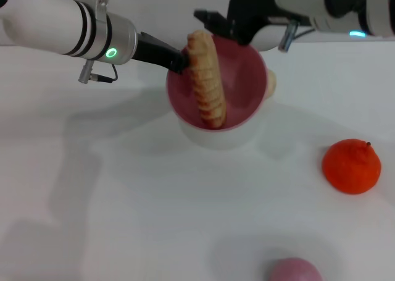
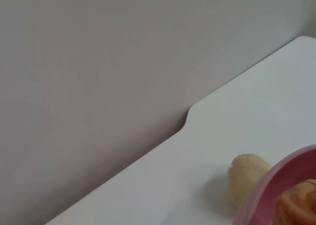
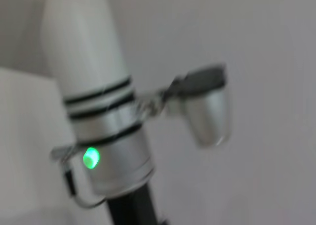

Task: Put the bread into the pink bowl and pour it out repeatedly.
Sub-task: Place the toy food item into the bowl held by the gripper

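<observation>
The pink bowl (image 1: pixel 244 77) hangs tilted above the table, its opening turned toward me, with a shadow under it. The bread (image 1: pixel 207 83), a ridged striped loaf, leans inside it from the far rim down to the near rim. My left gripper (image 1: pixel 179 62) is shut on the bowl's left rim. In the left wrist view the bowl's rim (image 2: pixel 276 185) and one end of the bread (image 2: pixel 298 205) show in a corner. My right gripper (image 1: pixel 213 23) hovers just behind the bowl's far rim, close to the loaf's upper end.
A small beige bun (image 1: pixel 270 83) lies on the table right behind the bowl, and the same bun (image 2: pixel 247 178) appears in the left wrist view. An orange fruit (image 1: pixel 351 167) sits to the right. A small pink rounded object (image 1: pixel 295 270) is at the near edge.
</observation>
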`<state>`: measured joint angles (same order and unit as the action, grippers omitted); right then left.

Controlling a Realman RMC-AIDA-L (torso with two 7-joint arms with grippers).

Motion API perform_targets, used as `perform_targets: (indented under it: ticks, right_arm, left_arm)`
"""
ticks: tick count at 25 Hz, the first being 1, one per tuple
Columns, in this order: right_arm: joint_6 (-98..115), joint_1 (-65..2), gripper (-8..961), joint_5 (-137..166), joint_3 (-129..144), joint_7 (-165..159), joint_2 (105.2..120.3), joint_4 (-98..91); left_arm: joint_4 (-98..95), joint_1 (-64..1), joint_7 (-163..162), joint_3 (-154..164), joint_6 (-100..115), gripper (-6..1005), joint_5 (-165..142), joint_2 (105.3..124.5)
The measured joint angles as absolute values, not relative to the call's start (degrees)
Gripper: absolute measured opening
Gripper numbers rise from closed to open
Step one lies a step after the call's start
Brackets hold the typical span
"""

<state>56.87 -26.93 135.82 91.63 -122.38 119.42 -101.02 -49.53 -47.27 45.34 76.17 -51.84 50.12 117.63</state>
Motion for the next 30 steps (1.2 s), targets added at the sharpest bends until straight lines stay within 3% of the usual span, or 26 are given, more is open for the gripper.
perform_targets:
  ticks: [9,17,30]
  right_arm:
    - [45.9,-21.2,444,127.5,84.3,-120.4,119.79,-106.4]
    - [33.8,-15.1,443,108.7,80.5,-105.1,119.43,-99.1]
    - [30.0,-13.5,443,105.2,81.9,-100.5,119.18,-89.4]
  left_arm:
    - [-49.5,-46.9,44.9,75.4,-54.7,46,48.2,117.5]
    - [-49.8,-49.0,42.9,72.3,-62.6,46,41.1,117.57]
    - [-51.6,-53.1,41.6,68.4,-80.8,46,34.9,117.77]
